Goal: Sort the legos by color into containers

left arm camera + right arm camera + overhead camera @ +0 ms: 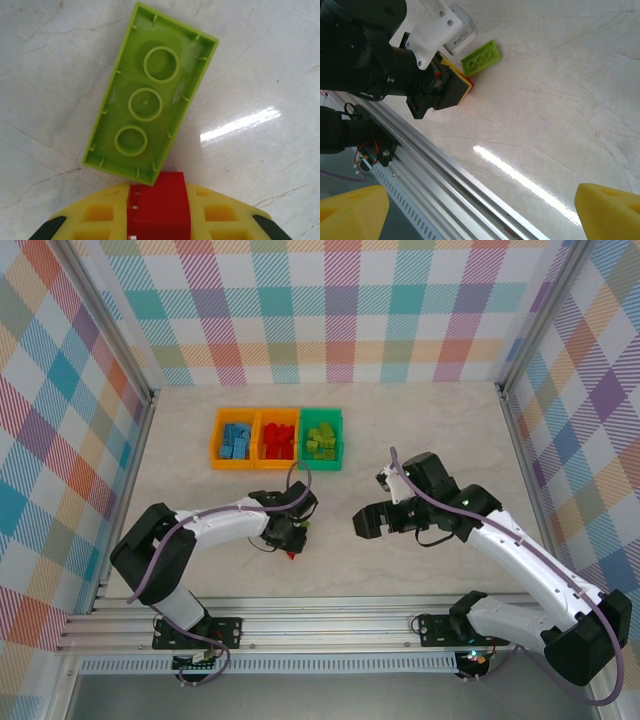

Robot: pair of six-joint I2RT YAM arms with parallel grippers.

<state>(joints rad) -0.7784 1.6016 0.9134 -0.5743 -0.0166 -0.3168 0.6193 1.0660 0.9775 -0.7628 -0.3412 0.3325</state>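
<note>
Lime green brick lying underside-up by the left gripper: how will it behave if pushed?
The lime green brick looks rigid and hollow, open underside up, so probably light and stiff. Lying flat, it shouldn't roll or tip. On the glossy table a push would likely slide or spin it.

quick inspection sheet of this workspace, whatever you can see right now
surface: pale marbled table, glossy, no spills seen
job's things: left orange bin holds blue bricks; middle orange bin holds red bricks; green bin holds green bricks; one lime brick lies underside up on the table, right next to a red brick
clutter: nothing seen
grippers: left jaws shut on the red brick; right jaws open, holding nothing
cables: purple cable along the left arm, another along the right arm, neither seen snagging
surroundings: checked walls, metal rail at the near edge
</note>
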